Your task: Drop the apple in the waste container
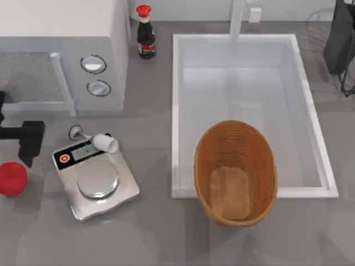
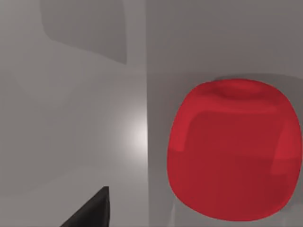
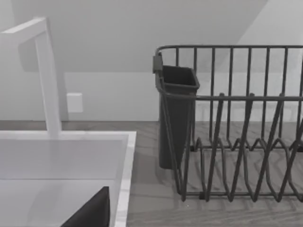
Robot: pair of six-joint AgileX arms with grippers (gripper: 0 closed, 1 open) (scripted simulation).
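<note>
Apple (image 2: 234,151) close under left wrist | left claw (image 1: 25,145) beside it, grip perhaps released, cannot tell

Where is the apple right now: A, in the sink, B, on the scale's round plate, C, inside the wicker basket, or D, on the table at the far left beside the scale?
D: the apple rests on the table's far left, beside the scale, away from the empty basket.

Even, soft rendered light, faint shadows on the table (image 1: 166,233), no glare.
</note>
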